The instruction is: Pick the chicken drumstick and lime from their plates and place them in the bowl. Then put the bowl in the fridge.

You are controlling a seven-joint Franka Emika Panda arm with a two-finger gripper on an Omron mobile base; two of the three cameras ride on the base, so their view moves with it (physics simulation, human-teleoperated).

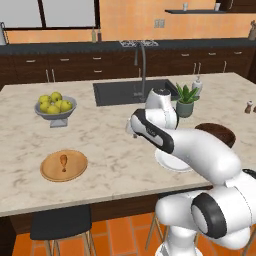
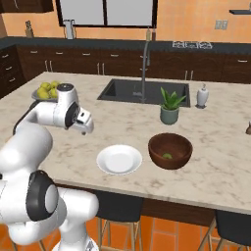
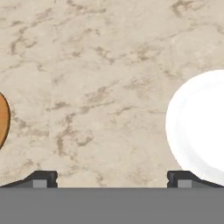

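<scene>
**Lime in bowl, drumstick on wood plate, my claw empty**

The chicken drumstick (image 1: 63, 162) lies on the wooden plate (image 1: 63, 166), to the left of my claw (image 3: 111, 178). The lime (image 2: 167, 156) sits inside the brown bowl (image 2: 170, 150), far to my right, just past the white plate (image 2: 119, 160). My fingers are spread wide, nothing btw them, and I hang over bare marble counter (image 3: 105, 78), btw the two plates. Behind the bowl stands a potted plant (image 2: 170, 106), then the sink (image 2: 142, 90). A grey fruit bowl (image 1: 55, 109) is far left.
</scene>
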